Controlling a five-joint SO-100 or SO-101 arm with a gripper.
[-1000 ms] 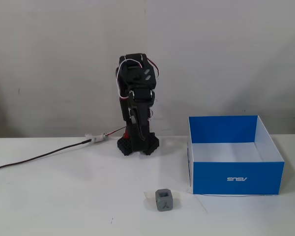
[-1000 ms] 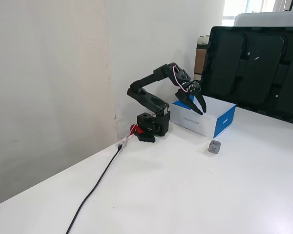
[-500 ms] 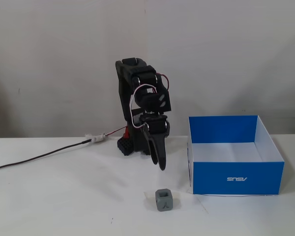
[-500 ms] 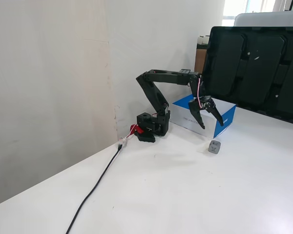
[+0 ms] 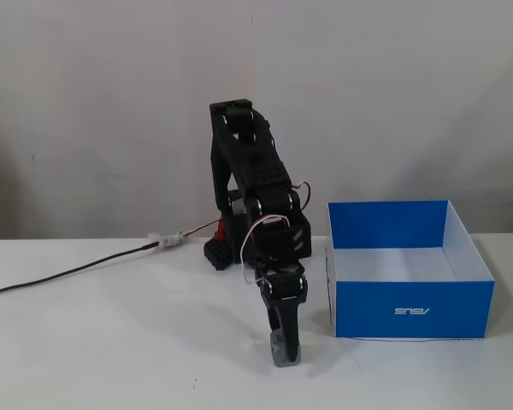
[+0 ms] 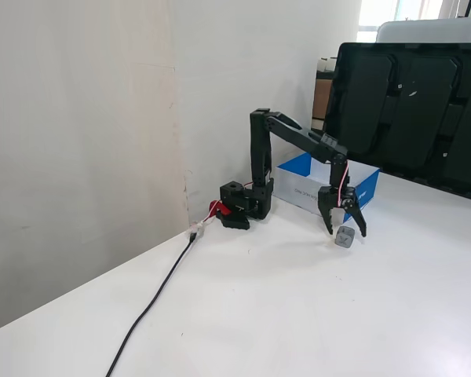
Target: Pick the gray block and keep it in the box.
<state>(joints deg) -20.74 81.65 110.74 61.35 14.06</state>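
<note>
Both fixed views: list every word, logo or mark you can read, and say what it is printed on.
"ASUS", white and upside down, on the front wall of the bright blue open-top cardboard box.
Print on the box's side wall: too small to read.
Marks on the small gray cube block: too blurred to read.

Gray block mostly hidden behind gripper in one fixed view; box partly hidden by arm; cable cut off at 6 o'clock.
</note>
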